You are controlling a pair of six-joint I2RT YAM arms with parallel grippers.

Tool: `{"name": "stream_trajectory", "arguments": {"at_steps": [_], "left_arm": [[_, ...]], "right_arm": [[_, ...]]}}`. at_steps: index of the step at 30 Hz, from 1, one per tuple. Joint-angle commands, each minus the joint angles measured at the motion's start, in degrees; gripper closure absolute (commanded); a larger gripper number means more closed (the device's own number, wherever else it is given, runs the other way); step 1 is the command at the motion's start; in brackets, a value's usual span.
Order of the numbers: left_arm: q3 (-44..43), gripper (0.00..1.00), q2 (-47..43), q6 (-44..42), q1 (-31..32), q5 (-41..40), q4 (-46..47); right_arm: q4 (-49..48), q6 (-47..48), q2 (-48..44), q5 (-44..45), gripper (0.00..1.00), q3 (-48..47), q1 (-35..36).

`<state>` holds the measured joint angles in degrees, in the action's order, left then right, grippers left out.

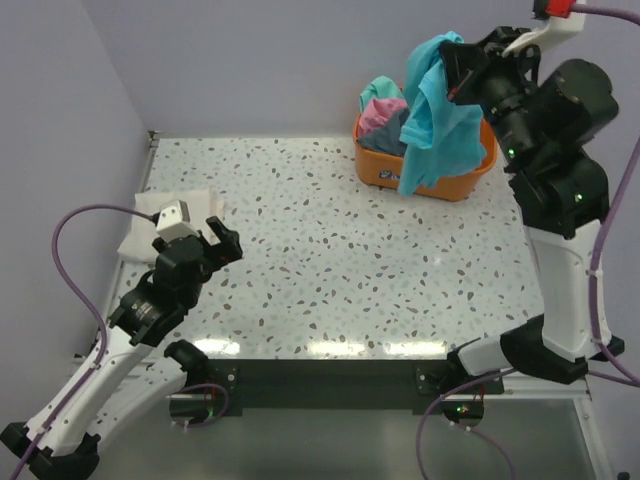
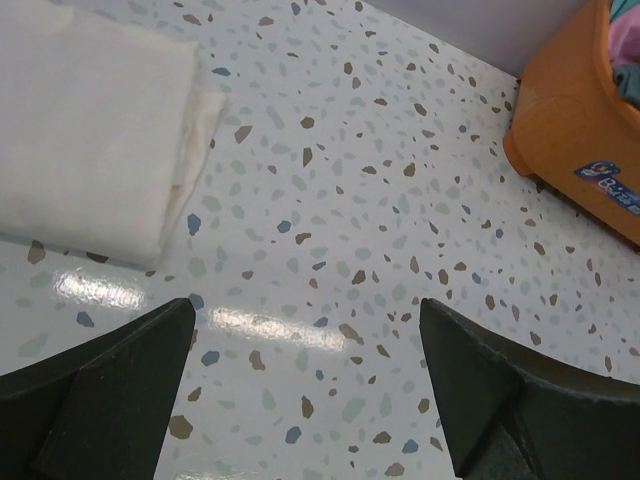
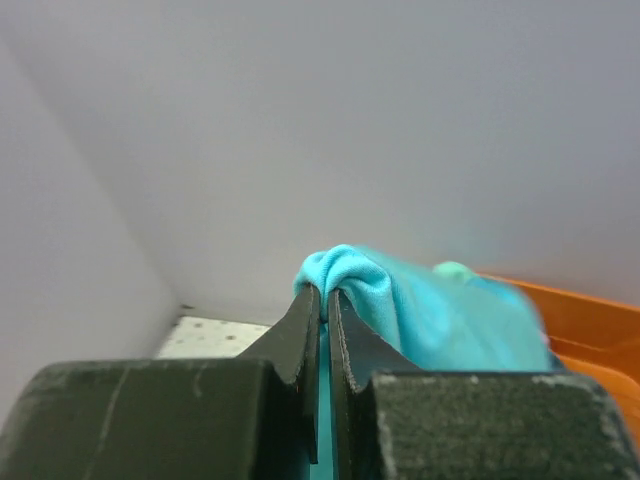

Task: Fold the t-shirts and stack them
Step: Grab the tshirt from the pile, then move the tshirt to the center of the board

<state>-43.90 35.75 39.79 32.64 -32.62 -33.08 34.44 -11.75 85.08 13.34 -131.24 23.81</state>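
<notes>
Nearest, the left pincer (image 1: pixel 221 244) is hanging released over the worktop (image 1: pixel 330 250), just beside one cream shirt (image 2: pixel 90 130) lying folded at the left edge. Farther back, the right pincer (image 3: pixel 325 300) is clenching a teal shirt (image 1: pixel 440 130), which is dangling over the orange tub (image 1: pixel 462 182). A pink shirt (image 1: pixel 378 116) and another teal one (image 1: pixel 384 90) are lying inside. Most of the folding is probably waiting to be done.

An orange tub (image 1: pixel 372 152) with a blue label sits upper right on the speckled tabletop (image 1: pixel 330 250), near the lavender wall (image 1: pixel 250 60).
</notes>
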Motion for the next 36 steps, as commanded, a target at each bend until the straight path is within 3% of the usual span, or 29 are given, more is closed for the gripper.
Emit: {"name": "stream_trajectory", "arguments": {"at_steps": [1, 5, 8, 11, 13, 15, 17, 18, 19, 21, 23, 26, 31, 33, 36], "left_arm": [[-0.13, 0.00, -0.85, 1.69, -0.12, 1.86, 1.79], [-0.49, 0.00, -1.21, 1.96, -0.04, 3.00, 1.62], [-0.75, 0.00, -1.29, 2.75, -0.12, 3.09, 0.83], [-0.75, 0.00, -1.73, 3.19, -0.12, 2.74, 0.04], [-0.40, 0.00, -2.00, 3.71, -0.12, 2.48, -0.23], [-0.22, 0.00, -2.17, 3.80, -0.12, 2.04, -0.84], [-0.22, 0.00, -2.00, 3.98, -0.12, 1.25, -1.72], [-0.22, 0.00, -2.00, 4.15, -0.12, 0.98, -2.07], [-0.22, 0.00, -1.65, 4.59, -0.12, 0.46, -2.77], [-0.14, 0.00, -1.12, 4.86, -0.12, 0.54, -3.04], [0.04, 0.00, 0.02, 4.77, -0.12, 1.59, -2.87], [1.18, 0.00, 2.30, 4.68, -0.04, 4.04, -1.91], [5.48, 0.00, 5.91, 3.81, -0.04, 13.53, 1.52], [8.46, 0.00, 7.14, 3.54, -0.04, 20.29, 3.98], [13.29, 0.00, 8.20, 4.59, -0.04, 26.64, 5.66]], "right_arm": [[-2.88, -2.57, -3.42, -11.46, 1.00, 1.15, 0.97], [-7.26, -10.03, -3.08, -35.95, 1.00, 3.62, 1.85], [-9.03, -14.70, -1.06, -44.25, 1.00, 3.88, 5.70], [-9.12, -15.50, -1.84, -46.04, 1.00, 8.00, 8.08], [-7.90, -15.85, -4.47, -41.41, 1.00, 16.51, 8.09], [-8.15, -15.41, -11.83, -34.30, 1.00, 31.17, 8.09], [-7.98, -17.15, -17.38, -17.62, 1.00, 41.98, 8.00], [-7.11, -18.30, -22.62, -10.43, 1.00, 51.86, 8.00], [-3.27, -19.70, -24.59, 1.91, 1.00, 56.23, 7.66], [1.58, -25.24, -28.02, 11.67, 0.99, 66.84, 5.47], [5.63, -26.13, -27.95, 13.73, 0.91, 72.24, 0.39], [7.40, -25.43, -24.71, 12.49, 0.51, 79.11, -4.03], [10.73, -27.62, -20.13, 18.29, 0.12, 80.88, -4.12], [11.09, -28.41, -20.65, 18.30, 0.01, 80.88, -4.04], [11.97, -29.64, -24.25, 17.77, 0.01, 82.89, -4.13]]}}
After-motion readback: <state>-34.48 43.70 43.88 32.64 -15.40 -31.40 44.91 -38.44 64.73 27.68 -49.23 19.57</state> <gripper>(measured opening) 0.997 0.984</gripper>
